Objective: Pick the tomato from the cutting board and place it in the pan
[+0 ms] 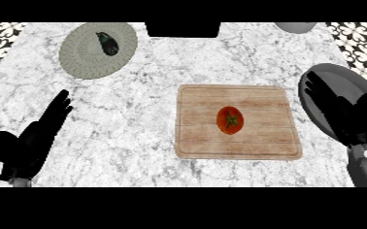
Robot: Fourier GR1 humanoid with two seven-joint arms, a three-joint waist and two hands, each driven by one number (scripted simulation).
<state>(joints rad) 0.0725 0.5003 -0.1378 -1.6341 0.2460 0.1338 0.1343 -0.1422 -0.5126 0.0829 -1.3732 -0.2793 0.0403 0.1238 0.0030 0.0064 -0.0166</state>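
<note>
Right hand (337, 112): out at the right side of the counter, spread over the pan. Its fingers are stretched out and point away from the robot, and it holds nothing that I can see.
Left hand (37, 138): resting at the lower left near the edge, with straight fingers angled up and to the right, carrying nothing.
Tomato (230, 120): red with its green stalk facing up, lying on the cutting board a little right of the middle. It sits to the left of the right hand and apart from it, and well to the right of the left hand. Neither hand touches it, and it is on the board, not in the pan.
Cutting board (204, 140): pale wood, rectangular, flat on the counter between the two hands. Its right edge is near the right hand's fingertips.
Pan (342, 73): dark and round with a lighter grey rim, directly beneath the right hand, which hides much of its inside. It stands just right of the board.
Plate (80, 60): pale and round, just beyond the left hand's fingertips, toward the back left.
Dark vegetable (108, 43): small and lying on the plate; it looks like an eggplant, though I can't be sure.
Black object (183, 29): at the back edge, beyond the board and far from both hands.
Grey round thing (295, 26): at the back right, beyond the right hand, only partly in sight.
Counter (143, 106): white-grey marble under everything.
</note>
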